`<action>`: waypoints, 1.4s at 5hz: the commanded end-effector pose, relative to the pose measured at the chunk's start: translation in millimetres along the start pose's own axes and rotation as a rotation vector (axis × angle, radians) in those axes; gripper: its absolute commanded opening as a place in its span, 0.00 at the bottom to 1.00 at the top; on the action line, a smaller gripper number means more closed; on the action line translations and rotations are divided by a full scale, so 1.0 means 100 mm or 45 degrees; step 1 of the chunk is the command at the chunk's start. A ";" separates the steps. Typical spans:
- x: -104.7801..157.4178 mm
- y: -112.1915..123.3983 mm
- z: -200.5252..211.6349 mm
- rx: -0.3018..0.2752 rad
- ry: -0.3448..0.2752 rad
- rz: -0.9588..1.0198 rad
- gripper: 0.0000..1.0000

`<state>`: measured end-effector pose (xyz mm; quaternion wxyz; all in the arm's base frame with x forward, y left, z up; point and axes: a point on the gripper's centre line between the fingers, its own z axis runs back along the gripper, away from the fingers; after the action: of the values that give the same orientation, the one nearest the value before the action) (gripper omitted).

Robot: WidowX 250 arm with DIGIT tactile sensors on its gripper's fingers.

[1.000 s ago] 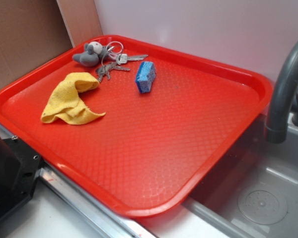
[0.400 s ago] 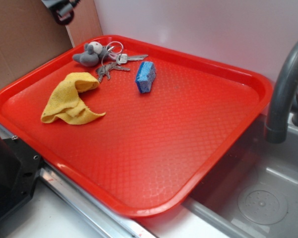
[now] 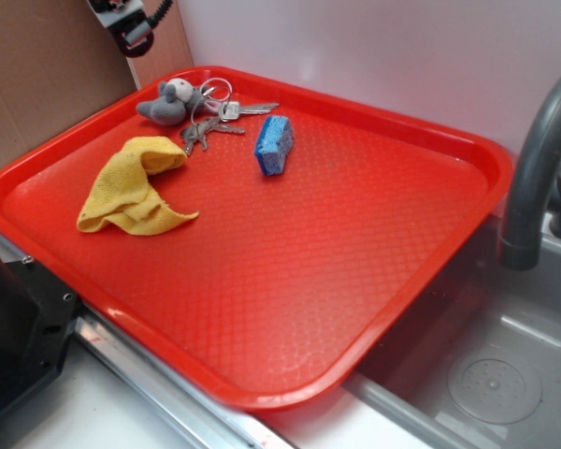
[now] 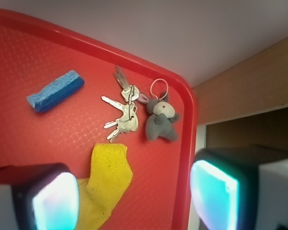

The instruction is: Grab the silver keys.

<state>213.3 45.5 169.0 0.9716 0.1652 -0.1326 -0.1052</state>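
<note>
The gripper [image 4: 134,191] hung high above the tray's [image 3: 355,309] far left corner with its jaws spread wide and nothing between them; in the exterior view only its tip [image 3: 131,28] showed at the top edge. The keys [image 4: 124,109] lay flat on the tray near that corner, fanned out on their ring, with the mouse [image 4: 161,120] just beside them on one side and the cloth's [image 4: 108,184] tip just below. The sponge [image 4: 55,91] sat apart on the other side.

The main risk was crowding. The mouse sat so close that a descent aimed slightly off could have closed on plush instead of metal, or caught its pale loop [image 4: 158,87], which lay near the key ring. The cloth's edge was near enough to be pinched along with the keys. The keys themselves were thin and lay flush against the textured tray, so fingers that stopped short would likely have slid over them, while pushing too far would have pressed hard into the plastic. Splayed blades could also have skated sideways as the jaws shut, leaving only one key caught and the bunch dangling loosely. The tray's raised rim [image 4: 189,143] close by left little room for the finger on that side
</note>
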 end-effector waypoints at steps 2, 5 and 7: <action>0.08 0.25 -0.56 0.092 0.073 -0.026 1.00; 0.40 0.06 -1.30 0.086 0.044 -0.189 1.00; 0.51 0.15 -1.49 0.122 0.051 -0.136 1.00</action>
<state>296.9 89.2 37.4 0.9602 0.2128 -0.0930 -0.1553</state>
